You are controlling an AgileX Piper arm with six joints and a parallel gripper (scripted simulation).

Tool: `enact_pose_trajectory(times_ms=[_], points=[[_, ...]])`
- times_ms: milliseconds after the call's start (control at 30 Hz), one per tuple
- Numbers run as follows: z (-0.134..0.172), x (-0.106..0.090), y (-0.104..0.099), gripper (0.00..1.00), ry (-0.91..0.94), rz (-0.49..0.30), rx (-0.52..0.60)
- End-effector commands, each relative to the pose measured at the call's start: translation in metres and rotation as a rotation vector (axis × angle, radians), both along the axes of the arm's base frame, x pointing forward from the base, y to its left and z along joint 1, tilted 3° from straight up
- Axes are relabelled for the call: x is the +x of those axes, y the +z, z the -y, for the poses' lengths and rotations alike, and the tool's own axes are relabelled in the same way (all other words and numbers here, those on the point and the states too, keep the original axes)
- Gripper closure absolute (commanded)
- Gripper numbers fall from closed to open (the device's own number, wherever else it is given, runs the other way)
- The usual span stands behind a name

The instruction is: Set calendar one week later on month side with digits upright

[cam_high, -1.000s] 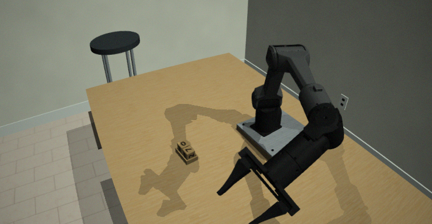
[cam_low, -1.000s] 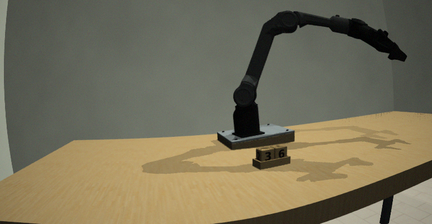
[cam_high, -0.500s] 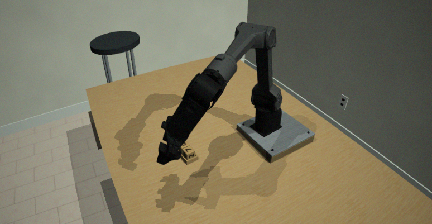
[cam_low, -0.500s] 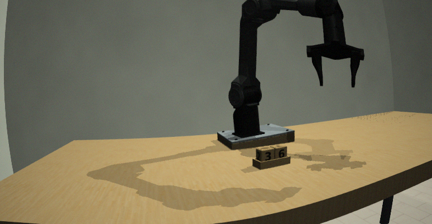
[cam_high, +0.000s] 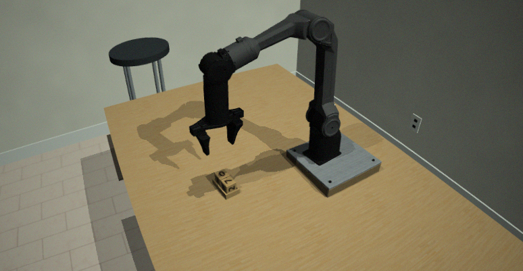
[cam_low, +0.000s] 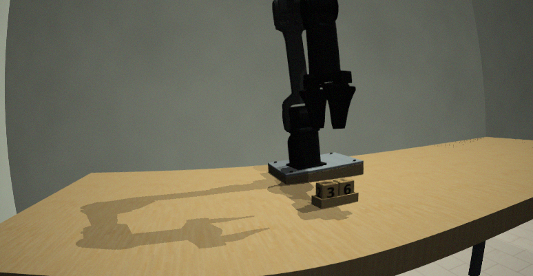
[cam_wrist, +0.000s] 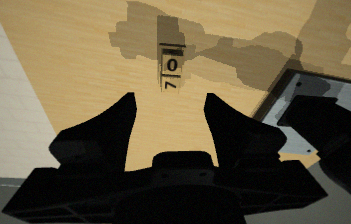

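The wooden calendar [cam_high: 226,184] is a small tray holding two cubes side by side, flat on the table near the arm's base. In the exterior view the cubes [cam_low: 334,189] show 3 on the left and 6 on the right, with a 2 on the left end face. In the wrist view [cam_wrist: 171,74] the tops read 0 and 7. I cannot read a month's name in any view. My gripper [cam_high: 219,147] is open and empty, pointing down, well above the table and apart from the calendar. It also shows in the exterior view [cam_low: 328,124] and in the wrist view [cam_wrist: 170,97].
The arm's grey base plate [cam_high: 333,166] stands on the table right beside the calendar. A black stool [cam_high: 138,51] stands on the floor beyond the table's far edge. The table's left edge [cam_high: 124,181] runs near the calendar.
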State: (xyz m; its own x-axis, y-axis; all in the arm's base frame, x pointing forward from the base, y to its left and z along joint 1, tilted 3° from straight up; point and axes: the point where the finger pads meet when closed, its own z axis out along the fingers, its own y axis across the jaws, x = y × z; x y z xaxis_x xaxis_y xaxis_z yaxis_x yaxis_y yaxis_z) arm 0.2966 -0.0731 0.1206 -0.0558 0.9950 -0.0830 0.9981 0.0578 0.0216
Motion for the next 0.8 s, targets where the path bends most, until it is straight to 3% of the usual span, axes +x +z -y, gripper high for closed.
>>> enact_pose_trajectory(times_ms=[0, 767], points=[[0.002, -0.0048, 0.0001, 0.0, -0.033, 0.003, 0.021], [0.0028, -0.0057, -0.0015, 0.0, 0.006, -0.003, 0.026]])
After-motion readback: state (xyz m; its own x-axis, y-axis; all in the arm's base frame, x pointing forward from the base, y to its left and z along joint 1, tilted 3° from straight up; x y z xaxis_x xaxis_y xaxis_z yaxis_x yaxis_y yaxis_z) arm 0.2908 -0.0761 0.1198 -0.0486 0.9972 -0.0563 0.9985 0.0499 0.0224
